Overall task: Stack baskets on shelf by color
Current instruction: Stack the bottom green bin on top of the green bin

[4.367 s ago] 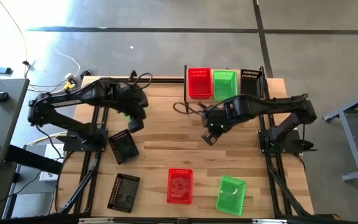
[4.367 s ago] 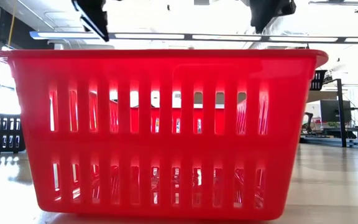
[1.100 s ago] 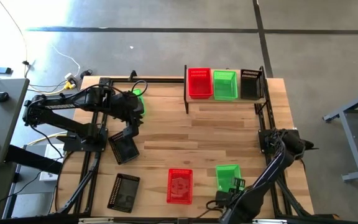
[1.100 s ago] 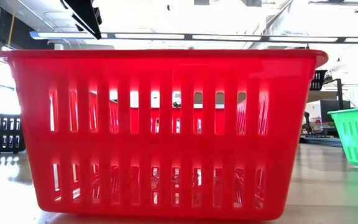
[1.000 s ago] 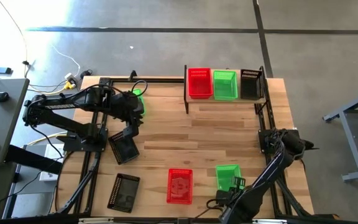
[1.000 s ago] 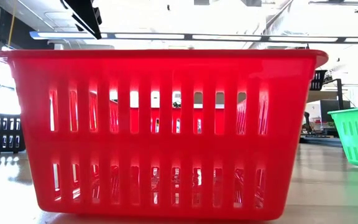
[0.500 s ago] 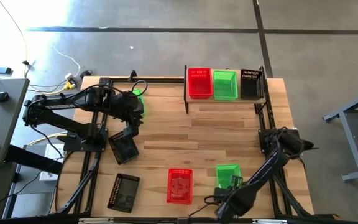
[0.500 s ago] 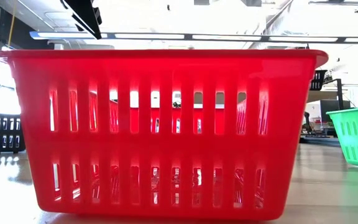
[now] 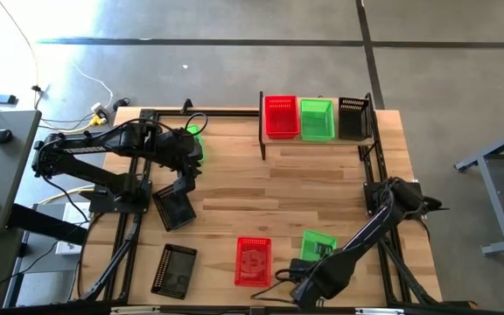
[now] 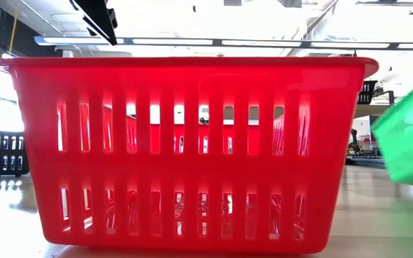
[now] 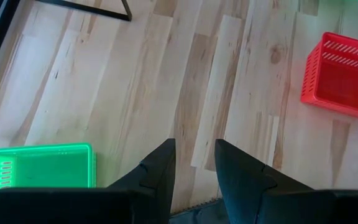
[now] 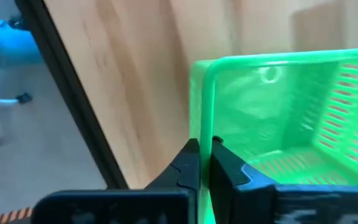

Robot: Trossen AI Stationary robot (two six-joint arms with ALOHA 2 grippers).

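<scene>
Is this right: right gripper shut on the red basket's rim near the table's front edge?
Not quite. The right gripper is shut on the green basket, not the red basket; the right wrist view shows its fingers pinching the green rim. The rest stands.

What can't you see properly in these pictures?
- Low view: the red basket fills the picture and hides the shelf and most of the table behind it.
- Low view: the green basket is blurred and cut off by the picture's edge.
- High view: the right gripper shut on that green basket's rim is mostly hidden under its own arm.
- High view: another green basket is mostly hidden behind the left arm.
</scene>
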